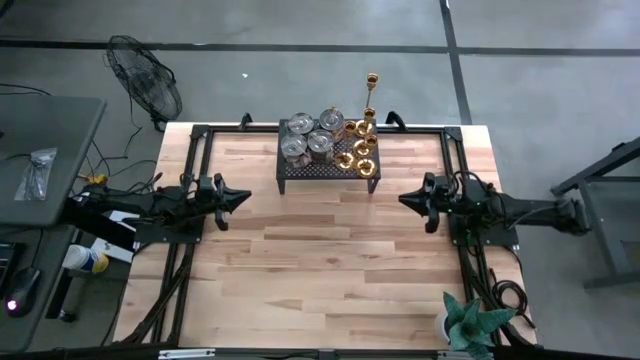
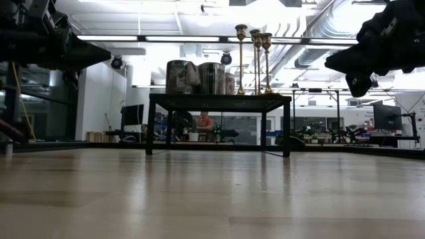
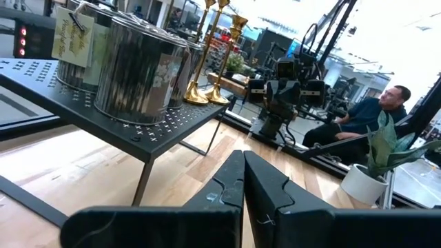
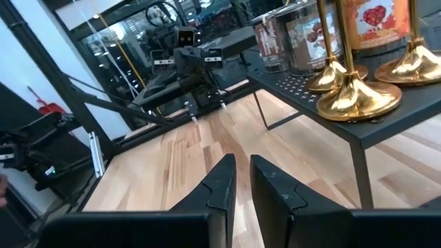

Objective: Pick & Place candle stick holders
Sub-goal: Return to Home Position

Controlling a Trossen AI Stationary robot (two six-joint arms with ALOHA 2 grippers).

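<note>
Left gripper [image 1: 243, 199]: being held level above the table [image 1: 330, 260], fingers pressed together.
Right gripper [image 1: 404, 199]: being held level opposite, fingers barely parted.

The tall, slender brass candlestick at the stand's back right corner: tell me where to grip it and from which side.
Grip the tall slender brass candlestick on its thin upright stem, probably coming from the right with the right gripper. It stands at the black perforated metal stand's back edge, with shorter brass holders crowding its front.
</note>
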